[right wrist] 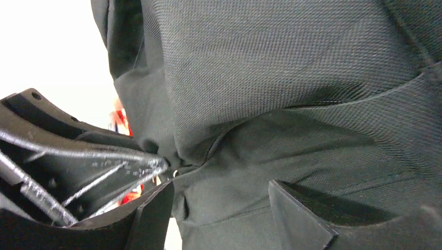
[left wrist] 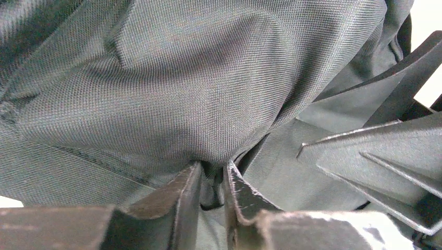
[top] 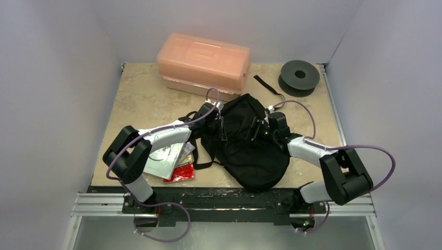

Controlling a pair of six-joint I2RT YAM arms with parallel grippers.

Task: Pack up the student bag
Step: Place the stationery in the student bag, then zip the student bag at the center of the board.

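Counting one tabletop point(top: 140, 99), then one student bag point(top: 250, 151) slumped just in front of the single orange-pink box point(top: 203, 60), seemingly centred for both arms. Right of the box, one black spool point(top: 299, 77). Front-left of it, two flat packets point(top: 172, 161), probably the load. Left end effector point(left wrist: 211, 174) pinching a bag fold, likely to lift an opening. Right end effector point(right wrist: 219, 190) spread, straddling fabric.

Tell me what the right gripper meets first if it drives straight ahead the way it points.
The bag: in the wrist view its black fabric fills the space ahead of the right gripper, whose jaws stand open. It looks very close, perhaps touching; depth is unclear.
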